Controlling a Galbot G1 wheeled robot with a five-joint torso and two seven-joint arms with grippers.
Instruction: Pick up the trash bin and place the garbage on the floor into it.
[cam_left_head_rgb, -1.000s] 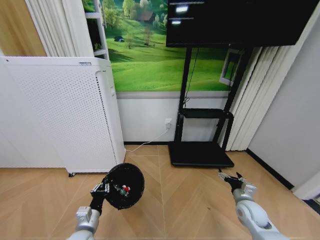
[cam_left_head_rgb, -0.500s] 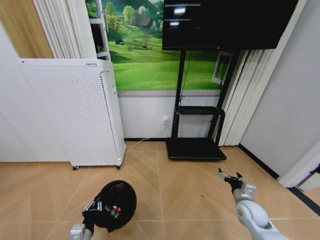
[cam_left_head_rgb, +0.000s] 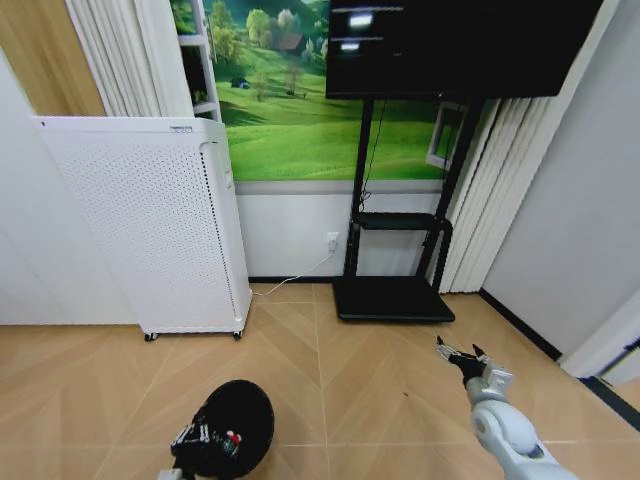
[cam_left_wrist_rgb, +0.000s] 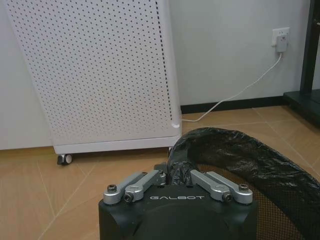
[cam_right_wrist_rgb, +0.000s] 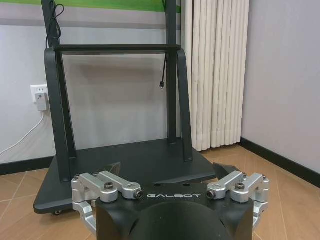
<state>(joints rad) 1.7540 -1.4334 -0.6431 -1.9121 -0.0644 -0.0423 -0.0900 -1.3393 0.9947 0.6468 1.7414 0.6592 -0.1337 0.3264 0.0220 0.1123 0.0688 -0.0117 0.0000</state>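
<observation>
- Left gripper (cam_left_head_rgb: 196, 437) low at the front-left of the robot, fingers (cam_left_wrist_rgb: 142, 180) pinched together on the liner-covered rim of the bin (cam_left_head_rgb: 238, 428).
- Bin hangs off that gripper, tipped so its mouth faces up toward the head; I cannot tell whether its base touches the floor (cam_left_head_rgb: 380, 390).
- Bin lined with a black plastic bag (cam_left_wrist_rgb: 235, 150); a small red-and-white scrap (cam_left_head_rgb: 229, 438) lies inside, near the held edge.
- Bin's axis leans away from the left gripper, rim circle nearly face-on from above.
- Right gripper (cam_left_head_rgb: 458, 354) held out on the robot's right, well apart from the bin, fingers (cam_right_wrist_rgb: 107, 182) spread wide with nothing between them.
- Key relation: bin sits entirely on the left arm's side; the right arm is free, so any pick from the floor would likely fall to it.
- No loose garbage visible on the floor from where the head looks.
- Floor: pale wood in a herringbone pattern, flat.
- Room: tall white perforated appliance (cam_left_head_rgb: 150, 220) behind the bin on the left, on castors; black TV stand (cam_left_head_rgb: 395, 295) ahead with a flat base; white cable (cam_left_wrist_rgb: 240, 90) running from a wall socket (cam_left_wrist_rgb: 282, 39); curtains (cam_right_wrist_rgb: 215, 70) at the right; green landscape mural (cam_left_head_rgb: 290, 110) on the back wall.
</observation>
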